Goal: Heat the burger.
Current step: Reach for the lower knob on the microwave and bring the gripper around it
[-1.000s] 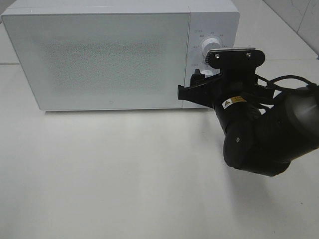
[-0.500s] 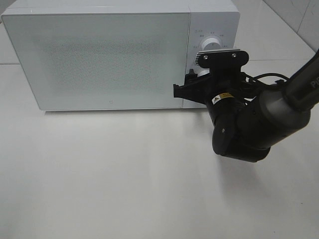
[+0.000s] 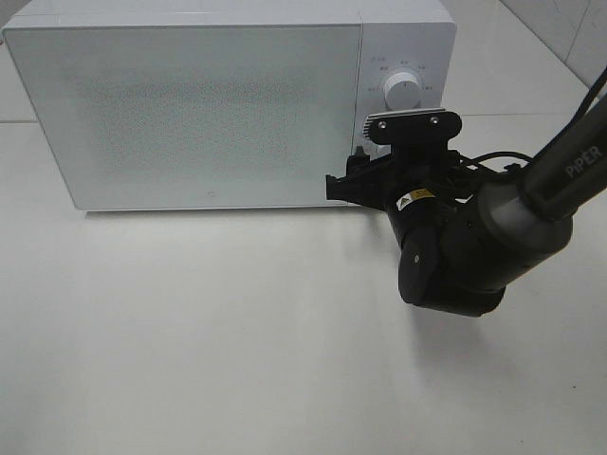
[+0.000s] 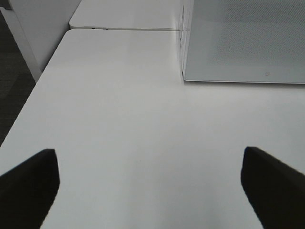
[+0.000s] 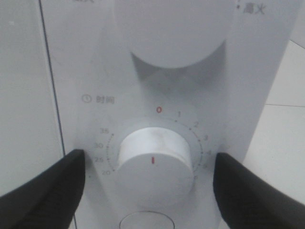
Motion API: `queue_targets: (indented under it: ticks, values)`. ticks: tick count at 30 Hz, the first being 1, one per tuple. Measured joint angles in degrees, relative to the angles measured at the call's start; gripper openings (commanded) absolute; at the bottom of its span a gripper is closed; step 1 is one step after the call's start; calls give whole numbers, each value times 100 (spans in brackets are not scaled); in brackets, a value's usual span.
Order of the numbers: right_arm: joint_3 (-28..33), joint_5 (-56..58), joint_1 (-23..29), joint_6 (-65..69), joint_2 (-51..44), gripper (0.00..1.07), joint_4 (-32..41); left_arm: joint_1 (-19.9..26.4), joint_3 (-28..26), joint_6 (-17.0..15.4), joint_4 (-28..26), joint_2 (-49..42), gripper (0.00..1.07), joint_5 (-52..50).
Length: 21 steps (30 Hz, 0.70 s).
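Only the right wrist view shows the controls up close. Nearest, in the lower corners of the frame, the two black fingers (image 5: 43, 191) of the right gripper (image 5: 148, 162) stand wide apart, one on each side of the round white timer knob (image 5: 155, 164) and clear of it. A short red line on the knob's face sits under the red 0 of the printed scale. Above, a larger white knob (image 5: 171, 33) is cut off by the top edge, and a round button (image 5: 145, 222) by the bottom edge.

Only the left wrist view shows the left gripper (image 4: 147, 183). Its dark fingertips (image 4: 28, 186) sit in the lower corners, spread wide with nothing between them, above the bare white table (image 4: 133, 119). Farther off, the boxy white microwave oven (image 4: 248, 43) fills the upper right.

In the high view the bulky black right arm (image 3: 455, 256), at centre right, covers the lower knob and hides how far its fingers stand apart. The pale frosted oven door (image 3: 190, 104) is shut and shows nothing through it, so the burger appears in no view.
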Motion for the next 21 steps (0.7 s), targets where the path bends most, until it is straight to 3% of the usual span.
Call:
queue_targets:
  ticks: [14,17,18,19,21]
  values:
    - [0,-6,0,0,-103,67,17,0,0,0,29,0,98,0]
    - [0,0,0,-6,-103,58,29,0,0,0,29,0,98,0]
    - [0,6,0,-6,-103,50,29,0,0,0,29,0,98,0]
    - [0,6,0,-6,-103,50,29,0,0,0,29,0,98,0]
    - [0,6,0,-6,-103,34,29,0,0,0,34,0,98,0]
